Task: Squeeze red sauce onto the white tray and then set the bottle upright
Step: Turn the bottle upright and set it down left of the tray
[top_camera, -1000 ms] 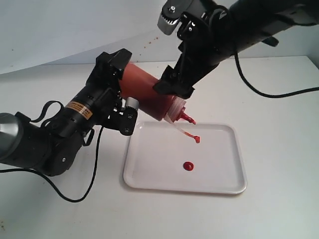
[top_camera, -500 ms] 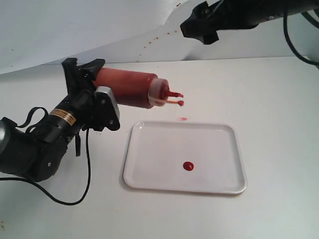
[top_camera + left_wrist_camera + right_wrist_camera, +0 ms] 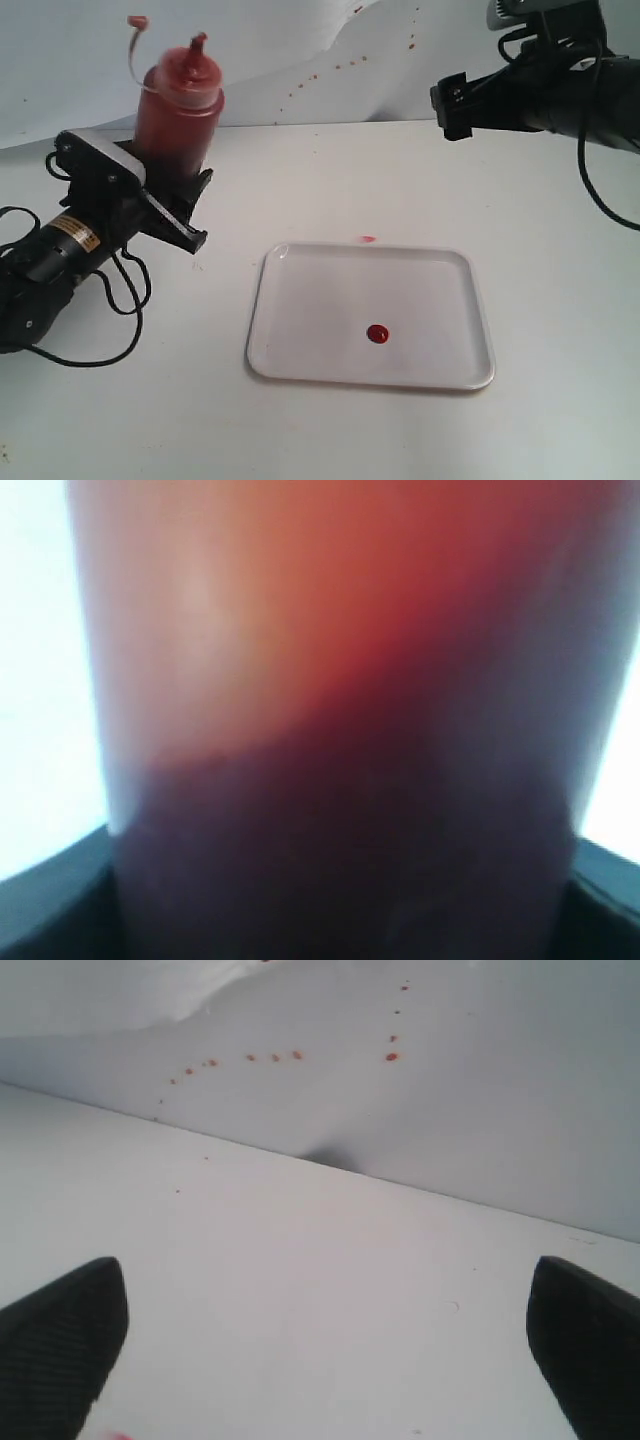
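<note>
The bottle (image 3: 178, 112) is upright at the far left, nozzle up, with its tethered cap (image 3: 137, 21) swinging above it. My left gripper (image 3: 160, 195) is shut on its lower body. The bottle's base is hidden behind the fingers, but it is held clear of the table. In the left wrist view the bottle (image 3: 340, 680) fills the picture, with dark red sauce (image 3: 340, 840) in its lower part. The white tray (image 3: 300, 320) lies flat in the middle and bears a small round blob of red sauce (image 3: 377, 334). My right gripper (image 3: 330, 1350) is open and empty, raised at the back right (image 3: 452, 108).
A faint pink smear (image 3: 367, 240) marks the table just behind the tray. Small red-brown splatter spots (image 3: 340, 68) dot the white back wall (image 3: 450, 1110). My left arm's black cable (image 3: 100, 355) loops on the table at the left.
My left gripper has swung the bottle from lying nozzle-right over the tray's back edge to upright at the far left. My right arm has pulled away to the back right.
</note>
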Controlling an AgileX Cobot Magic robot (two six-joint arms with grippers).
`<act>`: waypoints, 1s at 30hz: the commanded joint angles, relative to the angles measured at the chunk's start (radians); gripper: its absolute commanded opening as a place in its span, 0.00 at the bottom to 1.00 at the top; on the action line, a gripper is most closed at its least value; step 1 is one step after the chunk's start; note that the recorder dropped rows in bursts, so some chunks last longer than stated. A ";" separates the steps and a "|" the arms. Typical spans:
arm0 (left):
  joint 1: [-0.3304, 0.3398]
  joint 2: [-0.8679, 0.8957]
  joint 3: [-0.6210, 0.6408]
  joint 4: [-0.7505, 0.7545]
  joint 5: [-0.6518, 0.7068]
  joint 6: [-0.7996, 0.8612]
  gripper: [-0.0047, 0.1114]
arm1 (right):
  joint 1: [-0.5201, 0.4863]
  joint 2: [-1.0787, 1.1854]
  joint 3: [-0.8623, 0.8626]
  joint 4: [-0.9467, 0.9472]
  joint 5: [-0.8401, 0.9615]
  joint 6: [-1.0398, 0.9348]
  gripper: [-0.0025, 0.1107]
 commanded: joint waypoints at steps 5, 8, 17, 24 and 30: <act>0.080 -0.014 -0.055 0.191 -0.069 -0.401 0.04 | 0.081 0.082 0.010 -0.002 -0.089 0.062 0.95; 0.080 0.017 -0.102 0.203 -0.069 -0.584 0.04 | 0.146 0.116 0.010 -0.018 -0.099 0.062 0.95; 0.080 0.264 -0.319 0.203 -0.069 -0.550 0.04 | 0.195 0.118 0.010 -0.062 -0.158 0.064 0.95; 0.080 0.369 -0.428 0.234 -0.069 -0.520 0.04 | 0.195 0.198 0.008 -0.181 -0.241 0.066 0.95; 0.080 0.444 -0.505 0.241 -0.069 -0.524 0.04 | 0.195 0.293 0.008 -0.191 -0.321 0.166 0.95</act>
